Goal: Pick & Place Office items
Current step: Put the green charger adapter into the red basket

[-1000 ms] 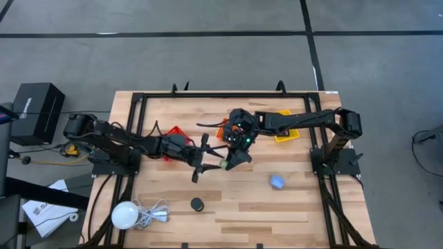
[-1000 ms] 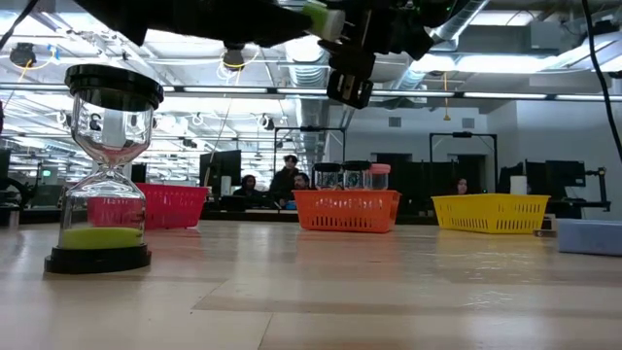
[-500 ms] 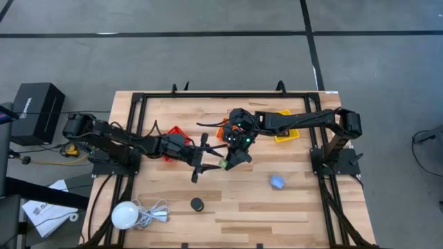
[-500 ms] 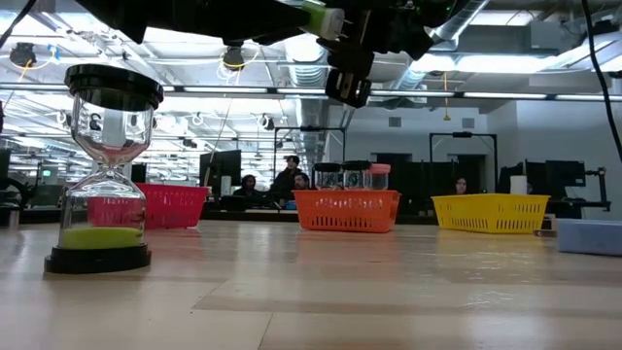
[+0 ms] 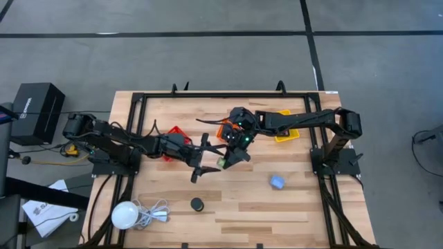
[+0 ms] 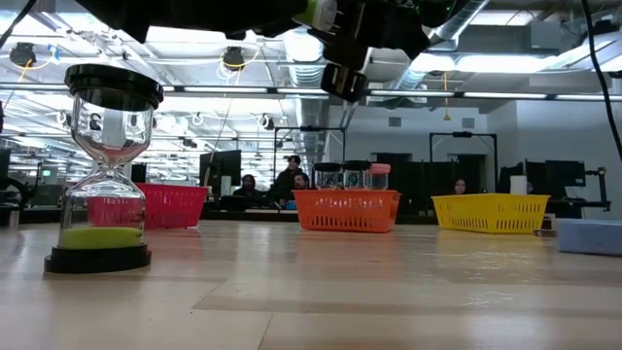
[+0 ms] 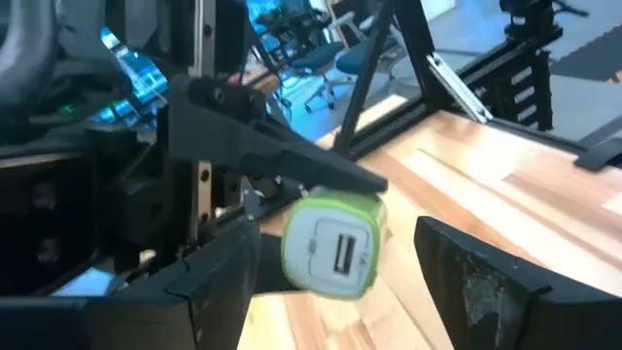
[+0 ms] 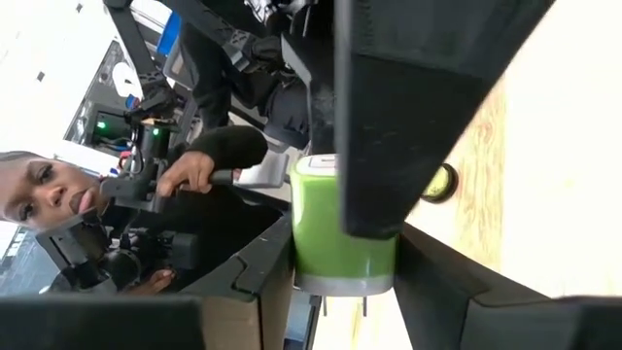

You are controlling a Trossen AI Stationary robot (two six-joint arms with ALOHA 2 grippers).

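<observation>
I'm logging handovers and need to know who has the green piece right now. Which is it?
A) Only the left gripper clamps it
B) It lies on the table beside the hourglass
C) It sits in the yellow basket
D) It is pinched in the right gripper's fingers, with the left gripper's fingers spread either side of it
D: the right wrist view shows the right gripper pinching the green piece; the left gripper stands open around the piece.

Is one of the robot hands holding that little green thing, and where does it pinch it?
Yes. The right gripper pinches the green charger plug across its green sides, above the table. The left gripper is open beside it, holding nothing.
</observation>
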